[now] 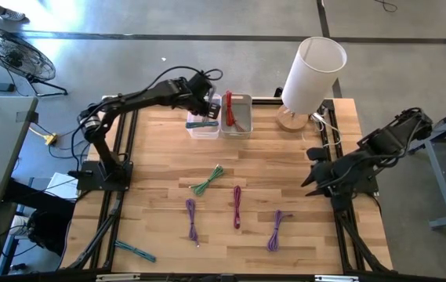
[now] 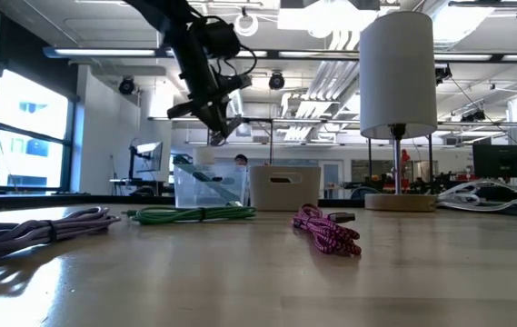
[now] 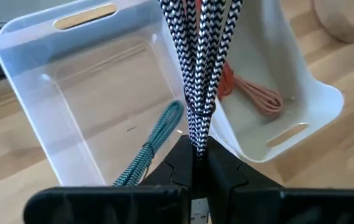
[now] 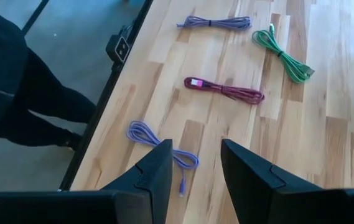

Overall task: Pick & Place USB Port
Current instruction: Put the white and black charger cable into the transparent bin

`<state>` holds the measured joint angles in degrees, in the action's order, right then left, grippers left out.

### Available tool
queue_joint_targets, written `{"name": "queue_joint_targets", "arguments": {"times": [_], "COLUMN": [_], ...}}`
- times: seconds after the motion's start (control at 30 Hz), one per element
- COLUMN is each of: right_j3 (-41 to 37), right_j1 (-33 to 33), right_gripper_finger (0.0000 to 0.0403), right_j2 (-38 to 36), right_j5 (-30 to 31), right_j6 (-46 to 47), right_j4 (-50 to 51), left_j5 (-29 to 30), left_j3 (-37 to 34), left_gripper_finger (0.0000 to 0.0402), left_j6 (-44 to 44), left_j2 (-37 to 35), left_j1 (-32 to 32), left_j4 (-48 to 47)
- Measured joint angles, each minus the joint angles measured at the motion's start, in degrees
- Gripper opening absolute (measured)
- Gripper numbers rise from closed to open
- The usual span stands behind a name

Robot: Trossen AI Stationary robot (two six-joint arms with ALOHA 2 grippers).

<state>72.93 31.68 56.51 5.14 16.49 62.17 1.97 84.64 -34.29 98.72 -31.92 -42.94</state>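
Note:
My left gripper is over the two bins at the table's far middle, shut on a black-and-white braided cable. Under it stand a clear bin holding a teal cable and a white bin holding an orange-red cable. My right gripper hovers open above the table's right side, with nothing between its fingers. Green, magenta and two purple cables lie flat on the wood. My left gripper pinches a bundle of several strands of the black-and-white cable between its two fingers. The fingers slant downward toward the table's far side. The cable is lifted clear and hangs over the adjoining walls of the clear bin and the white bin.
A white-shaded lamp on a wooden base stands at the far right, next to the white bin. Another teal cable lies at the near left corner. Bare wood lies between the loose cables and the bins.

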Motion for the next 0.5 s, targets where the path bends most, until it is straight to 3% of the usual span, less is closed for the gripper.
{"name": "queue_joint_targets", "arguments": {"times": [0.27, 0.5], "right_j3": [0.01, 0.02], "right_j1": [0.0, -0.02], "right_gripper_finger": [0.0129, 0.0129], "right_j2": [-0.99, -1.09], "right_j5": [0.05, -0.53], "right_j6": [0.83, 0.61], "right_j4": [0.0, 0.15], "left_j5": [-0.68, -5.73], "left_j3": [0.0, 0.0], "left_gripper_finger": [0.0011, 0.0011], "left_j6": [-0.45, -0.54], "left_j2": [2.6, 5.03], "left_j1": [-0.76, -0.7], "left_j4": [-0.18, -0.18]}}
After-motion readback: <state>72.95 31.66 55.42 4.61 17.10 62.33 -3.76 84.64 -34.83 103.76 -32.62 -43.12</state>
